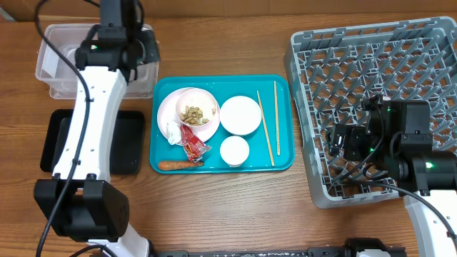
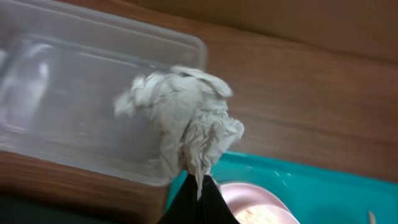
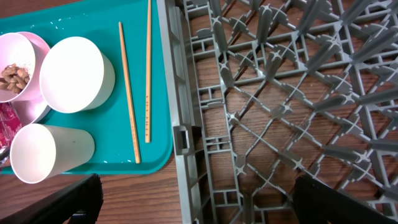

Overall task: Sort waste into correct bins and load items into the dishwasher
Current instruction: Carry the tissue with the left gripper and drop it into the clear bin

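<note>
The left gripper (image 2: 199, 188) is pinched narrow on a crumpled white-grey tissue (image 2: 186, 118), which bunches up from the fingertips. In the left wrist view the wad sits in front of the right end of the clear tub (image 2: 62, 93). It seems to be above the tub rather than touching it, though this angle does not settle that. The tub stands at the far left of the wooden table (image 1: 228, 214), and the black tray (image 1: 128, 143) lies near of it, partly under the left arm.

The teal tray (image 1: 282, 89) is in the middle of the table. On its left part is the pale pink plate (image 1: 166, 107), carrying a white bowl (image 1: 207, 100) of beige food scraps (image 1: 191, 113). A small white scrap (image 1: 173, 132) on the plate's near edge may be more tissue (too small to tell). The red wrapper (image 1: 193, 147) lies just near of the plate, and the orange carrot stick (image 1: 178, 164) lies along the tray's near edge. A second, empty bowl (image 1: 240, 115) sits right of the plate, with the cup (image 1: 234, 150) near of it. The two chopsticks (image 1: 264, 128) lie lengthwise on the tray's right side, slightly apart.

The grey dish rack (image 1: 371, 64) fills the right side of the table. The right gripper (image 3: 196, 186) hangs above its near-left part, with its fingers (image 3: 68, 205) spread wide and nothing between them.
</note>
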Action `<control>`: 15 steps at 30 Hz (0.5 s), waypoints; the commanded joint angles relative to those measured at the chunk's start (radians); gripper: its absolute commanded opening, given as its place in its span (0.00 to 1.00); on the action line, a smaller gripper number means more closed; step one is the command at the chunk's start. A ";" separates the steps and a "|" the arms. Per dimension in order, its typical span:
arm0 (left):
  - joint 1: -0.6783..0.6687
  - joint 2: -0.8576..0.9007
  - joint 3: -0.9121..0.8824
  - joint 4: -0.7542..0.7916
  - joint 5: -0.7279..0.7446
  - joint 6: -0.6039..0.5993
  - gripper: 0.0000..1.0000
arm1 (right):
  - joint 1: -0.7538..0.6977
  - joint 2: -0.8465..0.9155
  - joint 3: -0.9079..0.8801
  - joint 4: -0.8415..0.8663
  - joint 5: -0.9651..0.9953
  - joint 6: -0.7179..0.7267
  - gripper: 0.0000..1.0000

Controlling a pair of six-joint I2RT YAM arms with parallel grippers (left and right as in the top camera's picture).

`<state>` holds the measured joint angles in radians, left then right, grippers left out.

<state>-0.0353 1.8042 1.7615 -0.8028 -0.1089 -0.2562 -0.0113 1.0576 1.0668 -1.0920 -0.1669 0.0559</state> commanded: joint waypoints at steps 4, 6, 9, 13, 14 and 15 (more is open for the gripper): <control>0.056 0.063 0.020 0.069 -0.111 -0.007 0.04 | 0.004 -0.002 0.034 0.005 0.009 0.001 1.00; 0.074 0.090 0.020 0.081 -0.111 -0.025 0.04 | 0.004 -0.002 0.034 0.005 0.009 0.001 1.00; 0.095 0.136 0.020 0.104 -0.106 -0.037 0.04 | 0.004 -0.002 0.034 0.005 0.009 0.001 1.00; 0.103 0.180 0.020 0.136 -0.108 -0.037 0.19 | 0.004 -0.002 0.034 0.005 0.009 0.001 1.00; 0.103 0.184 0.020 0.142 -0.108 -0.036 0.29 | 0.004 -0.002 0.034 0.005 0.009 0.001 1.00; 0.103 0.185 0.020 0.148 -0.108 -0.036 0.42 | 0.004 -0.002 0.034 0.005 0.009 0.001 1.00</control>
<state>0.0673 1.9820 1.7618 -0.6720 -0.1997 -0.2810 -0.0113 1.0576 1.0668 -1.0927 -0.1673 0.0566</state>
